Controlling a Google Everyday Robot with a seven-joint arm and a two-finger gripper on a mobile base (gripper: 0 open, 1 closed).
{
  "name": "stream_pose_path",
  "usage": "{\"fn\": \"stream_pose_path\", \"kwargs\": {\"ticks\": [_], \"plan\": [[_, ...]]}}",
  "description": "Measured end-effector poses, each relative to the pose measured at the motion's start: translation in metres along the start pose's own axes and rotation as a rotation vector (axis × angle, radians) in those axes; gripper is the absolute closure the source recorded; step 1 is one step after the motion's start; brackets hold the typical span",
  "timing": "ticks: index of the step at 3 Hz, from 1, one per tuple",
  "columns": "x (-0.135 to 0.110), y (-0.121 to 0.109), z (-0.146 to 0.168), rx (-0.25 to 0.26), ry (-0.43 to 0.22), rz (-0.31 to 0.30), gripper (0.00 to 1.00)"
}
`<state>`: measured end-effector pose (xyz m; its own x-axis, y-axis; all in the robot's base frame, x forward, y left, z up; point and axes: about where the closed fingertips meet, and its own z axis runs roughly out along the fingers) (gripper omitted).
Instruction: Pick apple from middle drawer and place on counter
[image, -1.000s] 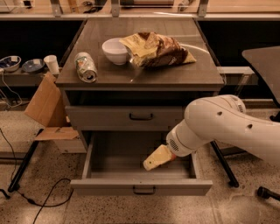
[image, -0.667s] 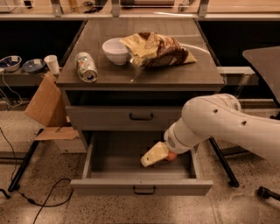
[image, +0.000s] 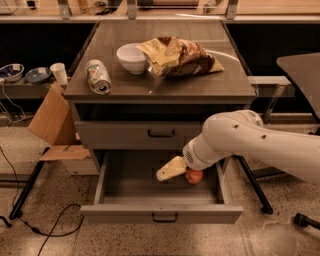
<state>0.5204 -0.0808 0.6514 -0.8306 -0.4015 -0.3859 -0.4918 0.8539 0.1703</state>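
Note:
The middle drawer (image: 161, 213) stands pulled open at the bottom of the cabinet. A small red-orange apple (image: 194, 176) lies on its floor toward the right. My gripper (image: 169, 170), cream-coloured, reaches down into the drawer from the right on a white arm; it sits just left of the apple and touches or nearly touches it. The wrist hides part of the apple. Above, the dark wood-grain counter (image: 200, 86) forms the cabinet top.
On the counter sit a white bowl (image: 132, 57), a crumpled chip bag (image: 180, 57) and a tipped can (image: 98, 76). The drawer above (image: 135, 134) is shut. A cardboard box (image: 52, 120) leans at the cabinet's left. Cables lie on the floor at left.
The gripper has shifted slightly left and deeper inside the drawer, and the apple now shows more fully at its right side.

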Motion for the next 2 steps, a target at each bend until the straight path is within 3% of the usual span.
{"fn": "stream_pose_path", "kwargs": {"ticks": [2], "plan": [[-0.025, -0.008, 0.065, -0.046, -0.04, 0.103, 0.0]]}}
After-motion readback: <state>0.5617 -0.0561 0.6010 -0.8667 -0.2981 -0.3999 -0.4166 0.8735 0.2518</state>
